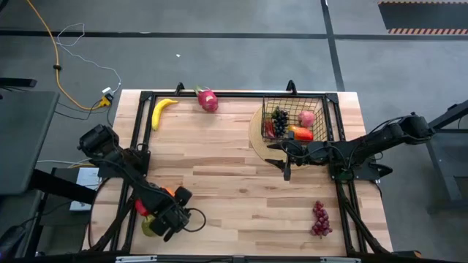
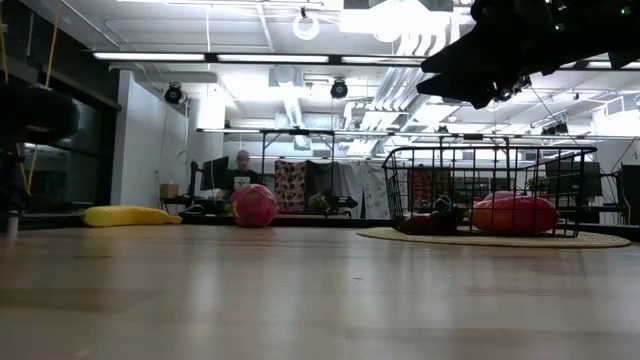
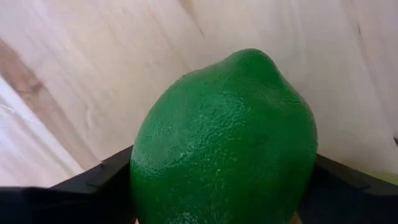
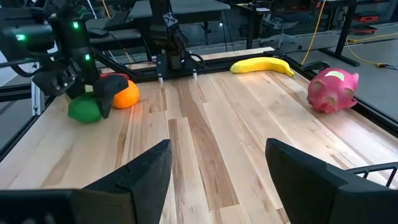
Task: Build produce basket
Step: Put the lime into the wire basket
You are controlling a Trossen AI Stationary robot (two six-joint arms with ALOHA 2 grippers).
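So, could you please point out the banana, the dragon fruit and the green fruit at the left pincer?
Banana [image 4: 264, 65], right wrist view, middle of its curved body.
Dragon fruit [image 1: 208, 100], high view, centre of the pink body.
Green fruit [image 3: 227, 146], left wrist view, middle of its pebbled skin.

- Two dark, matte-black jointed arms, each built of chunky segments and ending in a two-fingered pincer: left pincer [image 1: 170, 223], right pincer [image 1: 287, 162].
- Black cables loop along both arms.
- Small green indicator lights glow on the left arm's housing.
- The right pincer's fingers [image 4: 147, 167] are broad, flat, black wedges with angled faces.
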